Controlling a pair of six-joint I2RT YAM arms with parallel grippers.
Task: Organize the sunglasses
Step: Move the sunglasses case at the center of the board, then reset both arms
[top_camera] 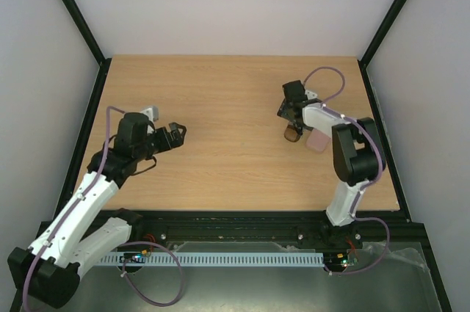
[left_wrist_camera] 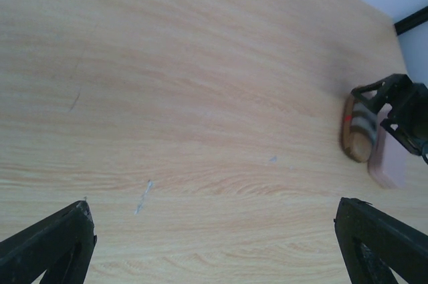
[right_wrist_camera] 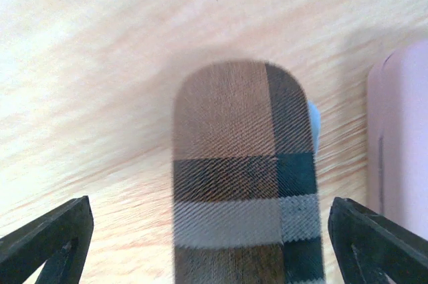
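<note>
The left gripper (top_camera: pixel 178 132) hangs over the left half of the pale wooden table (top_camera: pixel 235 92) with its black fingers (left_wrist_camera: pixel 53 240) spread wide and only bare tabletop between them, so it is released and grasps nothing. On the right side of the table, the right gripper (top_camera: pixel 292 116) points down over the brown oblong fabric case with a checked pattern of dark and pale bands (right_wrist_camera: pixel 227 184). The left wrist view shows a small red mark on this case. In the right wrist view, the right gripper's fingers (right_wrist_camera: pixel 47 234) stand far apart on either side of the case, with wood showing in the gaps, so the jaws are released and not gripping it. The flat pink case (right_wrist_camera: pixel 401 144) lies just beside the brown one on its right, their long sides roughly parallel. Both cases lie flat on the table. Neither pair of sunglasses shows in any view, and where they are cannot be told.
</note>
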